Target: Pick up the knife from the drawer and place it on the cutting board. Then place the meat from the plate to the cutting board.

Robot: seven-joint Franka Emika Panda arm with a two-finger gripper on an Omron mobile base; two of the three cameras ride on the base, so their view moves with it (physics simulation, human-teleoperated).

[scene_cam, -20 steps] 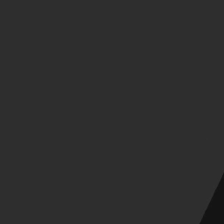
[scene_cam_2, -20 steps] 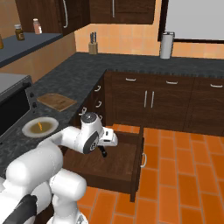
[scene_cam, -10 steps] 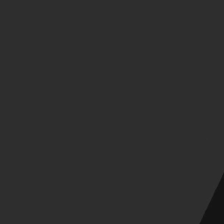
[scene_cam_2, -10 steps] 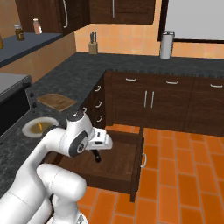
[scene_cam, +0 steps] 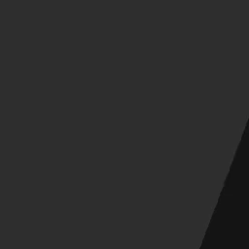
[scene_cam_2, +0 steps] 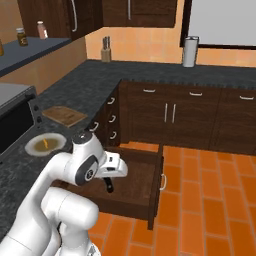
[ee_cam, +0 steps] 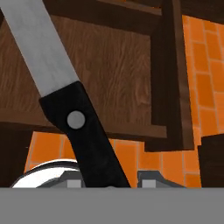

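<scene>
The gripper (scene_cam_2: 109, 186) is seen closed on the black handle of the knife (ee_cam: 65, 100), whose silver blade runs up and away from the fingers in the hand view. Both are held over the open drawer (scene_cam_2: 131, 186), above its lighter wooden floor. On the dark counter (scene_cam_2: 90, 85) to the left, the meat (scene_cam_2: 46, 144) lies on the plate (scene_cam_2: 35, 149), with the cutting board (scene_cam_2: 64, 116) just beyond it.

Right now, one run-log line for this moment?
stage: knife lifted | gripper: shut on handle | drawer: open | cutting board: bare | meat: on plate
</scene>
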